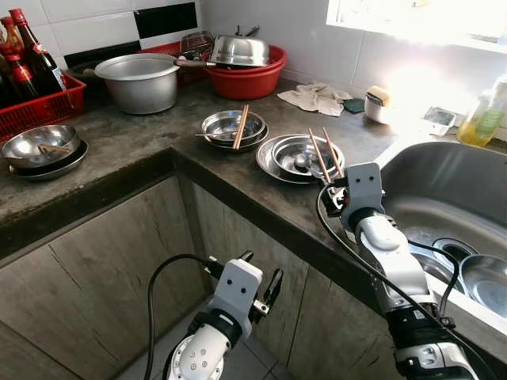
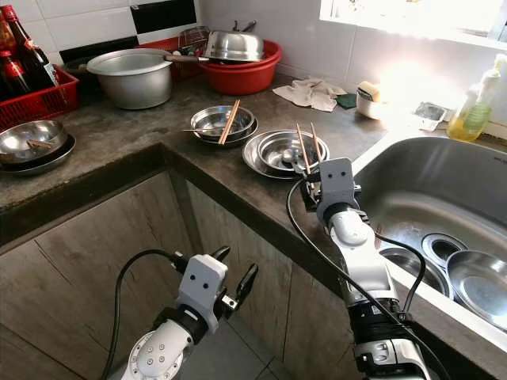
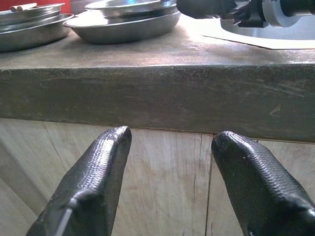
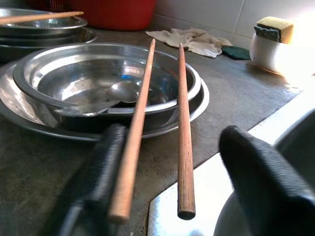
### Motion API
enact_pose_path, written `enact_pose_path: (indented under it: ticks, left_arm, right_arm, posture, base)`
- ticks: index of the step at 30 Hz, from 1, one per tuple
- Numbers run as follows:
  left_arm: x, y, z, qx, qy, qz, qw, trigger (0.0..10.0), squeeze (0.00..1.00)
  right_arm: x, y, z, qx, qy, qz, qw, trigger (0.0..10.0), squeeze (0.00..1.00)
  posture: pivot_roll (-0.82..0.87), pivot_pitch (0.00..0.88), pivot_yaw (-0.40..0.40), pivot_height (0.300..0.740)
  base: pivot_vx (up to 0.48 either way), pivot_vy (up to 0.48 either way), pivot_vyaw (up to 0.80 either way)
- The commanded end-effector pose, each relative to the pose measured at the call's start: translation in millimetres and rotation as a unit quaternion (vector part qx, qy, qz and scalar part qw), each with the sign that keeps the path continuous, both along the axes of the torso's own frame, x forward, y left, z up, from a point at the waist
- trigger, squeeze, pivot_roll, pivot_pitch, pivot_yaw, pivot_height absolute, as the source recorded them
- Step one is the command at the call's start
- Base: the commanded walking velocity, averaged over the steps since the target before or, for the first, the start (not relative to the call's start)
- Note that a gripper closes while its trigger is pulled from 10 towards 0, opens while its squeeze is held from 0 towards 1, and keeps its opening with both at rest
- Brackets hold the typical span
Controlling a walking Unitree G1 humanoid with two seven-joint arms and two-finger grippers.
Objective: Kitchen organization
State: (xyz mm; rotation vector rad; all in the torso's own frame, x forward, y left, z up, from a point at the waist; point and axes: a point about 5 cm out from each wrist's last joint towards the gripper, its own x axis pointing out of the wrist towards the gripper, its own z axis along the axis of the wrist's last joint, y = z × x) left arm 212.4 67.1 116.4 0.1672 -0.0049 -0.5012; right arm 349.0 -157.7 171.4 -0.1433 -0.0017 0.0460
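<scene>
Right claw point(image 4: 172, 162): held released at the edge of the dark surface point(image 1: 142, 138), just beside the sink point(image 1: 444, 190); its two black fingers point(image 4: 93, 182) are spread wide, and the near ends of the chopsticks point(image 4: 182, 132) are seen between them. Whether either finger touches a stick cannot be told.
Chopsticks: a wooden pair, laid across the rim of the nearest steel bowl point(image 1: 305, 154), tips pointed toward the wall, near ends jutting out past the bowl toward the right claw.
Nearest steel bowl: set inside a wider steel plate point(image 1: 269, 162) on the surface; a metal spoon point(image 4: 120, 91) is seen lying in it.
Second bowl stack point(image 1: 230, 127): placed further back on the surface, with another pair of chopsticks point(image 1: 240, 127) resting across it.
Left claw point(image 3: 170, 142): held low, below the surface edge, in front of the wooden cabinet doors point(image 1: 119, 269); released, nothing gripped between its fingers.
Sink: a steel bowl point(image 1: 487, 281) is lying in its basin.
Back of surface: a large aluminium pot point(image 1: 142, 79), a red basin point(image 1: 249, 79) with a steel lid, a red crate point(image 1: 43, 107) of bottles, a crumpled cloth point(image 1: 317, 97) and a white cup point(image 1: 376, 107) topped by a sponge.
Far left: another steel bowl and plate point(image 1: 41, 150) are stacked.
</scene>
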Motion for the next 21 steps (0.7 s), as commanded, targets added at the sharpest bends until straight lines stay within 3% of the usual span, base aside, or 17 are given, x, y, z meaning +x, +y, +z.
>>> enact_pose_path:
  ticks: [1,21]
  left_arm:
    - [-0.4,-0.3,-1.1,0.003,0.001,0.000,1.000,10.0,0.00]
    - [0.3,-0.5,-1.1,0.004,0.002,0.001,1.000,10.0,0.00]
  right_arm:
    - [2.7,-2.5,7.4,0.007,-0.010,-0.007,1.000,0.0,0.00]
    - [1.9,-0.4,9.7,0.009,-0.019,-0.007,1.000,0.0,0.00]
  posture:
    - [0.12,0.052,-0.038,0.740]
    - [0.12,0.050,-0.042,0.740]
  base:
    - [0.000,0.000,0.00]
    - [0.000,0.000,0.00]
